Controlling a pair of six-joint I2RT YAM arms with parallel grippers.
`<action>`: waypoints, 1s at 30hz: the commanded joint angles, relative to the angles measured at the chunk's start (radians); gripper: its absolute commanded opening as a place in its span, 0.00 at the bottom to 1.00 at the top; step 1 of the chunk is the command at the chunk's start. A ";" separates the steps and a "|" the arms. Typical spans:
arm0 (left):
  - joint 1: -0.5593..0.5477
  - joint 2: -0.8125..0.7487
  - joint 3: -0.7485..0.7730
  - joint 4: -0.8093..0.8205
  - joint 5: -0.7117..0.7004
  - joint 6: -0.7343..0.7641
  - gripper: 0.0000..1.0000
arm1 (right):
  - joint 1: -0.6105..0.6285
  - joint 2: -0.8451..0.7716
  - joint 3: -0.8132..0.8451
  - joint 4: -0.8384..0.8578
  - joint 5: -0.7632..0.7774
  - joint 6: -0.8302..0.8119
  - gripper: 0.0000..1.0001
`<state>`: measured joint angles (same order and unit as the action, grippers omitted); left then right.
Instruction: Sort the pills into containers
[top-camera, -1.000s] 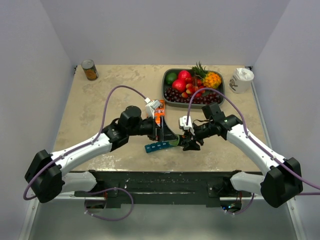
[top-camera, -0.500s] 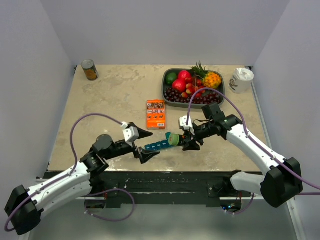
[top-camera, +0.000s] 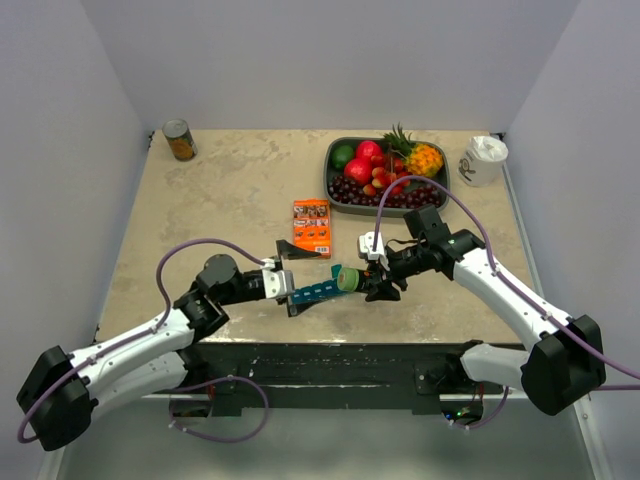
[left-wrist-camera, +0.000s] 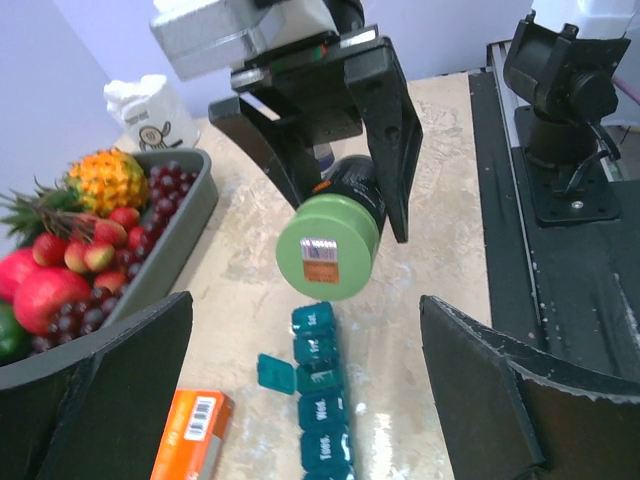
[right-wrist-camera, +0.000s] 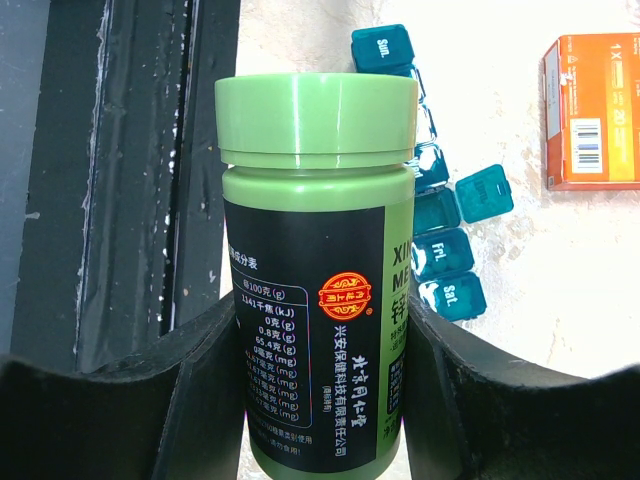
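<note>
Organiser (top-camera: 318, 291) looks light, stiff, slick; one lid up, so pinch across narrow sides | left gripper (top-camera: 297, 277) gapes wide, nothing held | right gripper (right-wrist-camera: 318, 320) clamps green bottle (right-wrist-camera: 318, 250)

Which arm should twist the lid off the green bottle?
Left. The left gripper is open and empty, and it faces the lid. The right gripper is busy clamping the bottle sideways above the organiser.
</note>
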<state>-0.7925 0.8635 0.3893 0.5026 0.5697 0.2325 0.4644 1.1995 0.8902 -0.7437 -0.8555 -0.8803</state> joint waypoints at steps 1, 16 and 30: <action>-0.005 0.035 0.065 0.004 0.064 0.114 0.99 | 0.000 -0.020 0.001 0.015 -0.045 -0.019 0.00; -0.037 0.144 0.114 0.042 0.047 0.200 0.99 | -0.003 -0.017 0.000 0.017 -0.048 -0.019 0.00; -0.091 0.333 0.244 -0.024 0.045 0.205 0.55 | -0.004 -0.023 0.000 0.017 -0.047 -0.017 0.00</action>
<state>-0.8780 1.1816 0.5606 0.4801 0.6060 0.4282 0.4637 1.1995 0.8894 -0.7441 -0.8558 -0.8810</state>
